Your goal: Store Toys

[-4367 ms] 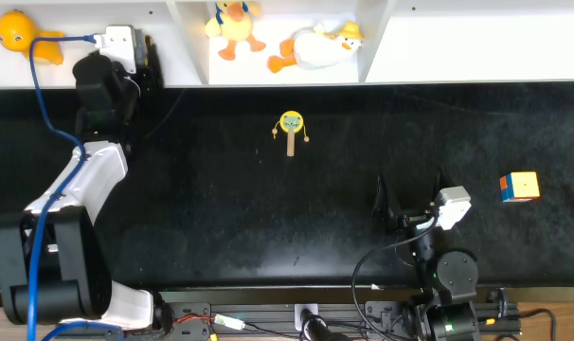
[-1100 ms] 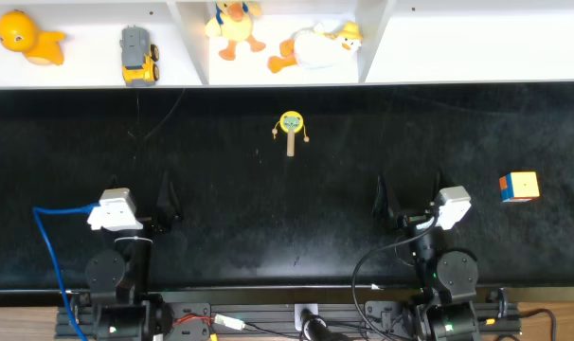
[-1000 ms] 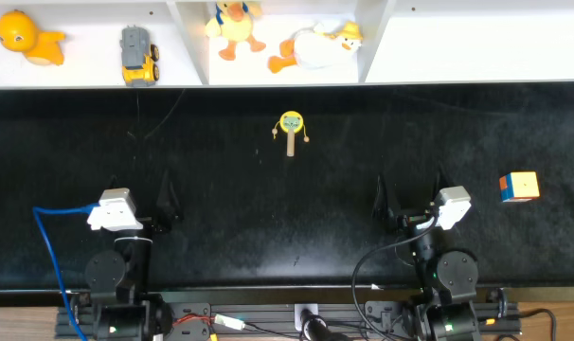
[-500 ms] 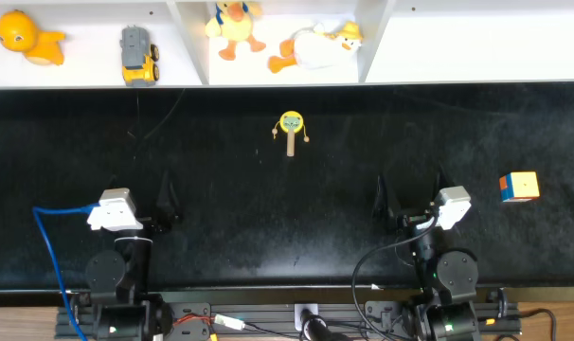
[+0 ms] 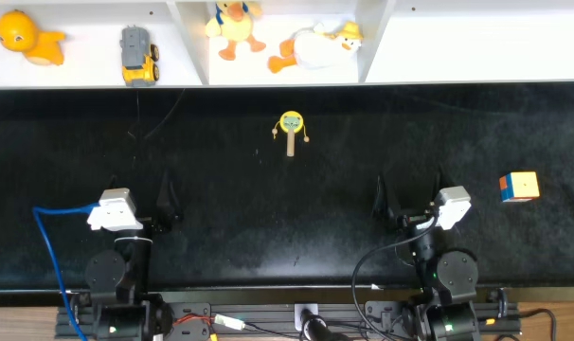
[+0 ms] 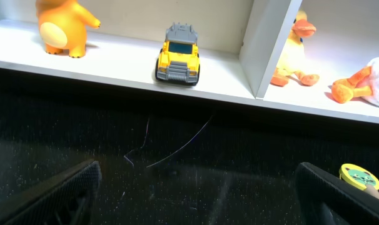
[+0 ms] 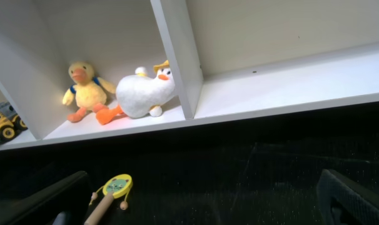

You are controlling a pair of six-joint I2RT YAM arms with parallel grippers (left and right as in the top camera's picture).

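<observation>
1. Four toys already sat in the white shelf (image 5: pixel 457 38): an orange duck (image 5: pixel 22 36) and a toy truck (image 5: pixel 136 55) in its left compartment, and a yellow plush duck (image 5: pixel 235 26) and a white plush goose (image 5: pixel 317 45) in its middle one. That part of the storing looked done.
2. Two toys were still out on the black mat (image 5: pixel 221 237). The rattle (image 5: pixel 291 128) lay near the shelf, in front of its middle compartment. The cube (image 5: pixel 519 187) lay well apart from the shelf, in front of its right compartment, which held nothing.
3. The left gripper (image 5: pixel 147 201) sat well back from the shelf, facing its left compartment, jaws apart and holding nothing.
4. The right gripper (image 5: pixel 410 197) sat equally far back, facing the divider between the middle and right compartments, jaws likewise apart and empty.
5. By my judgement, roughly two thirds of the job was finished; the rattle and the cube each needed a pick and a placement on the shelf.
</observation>
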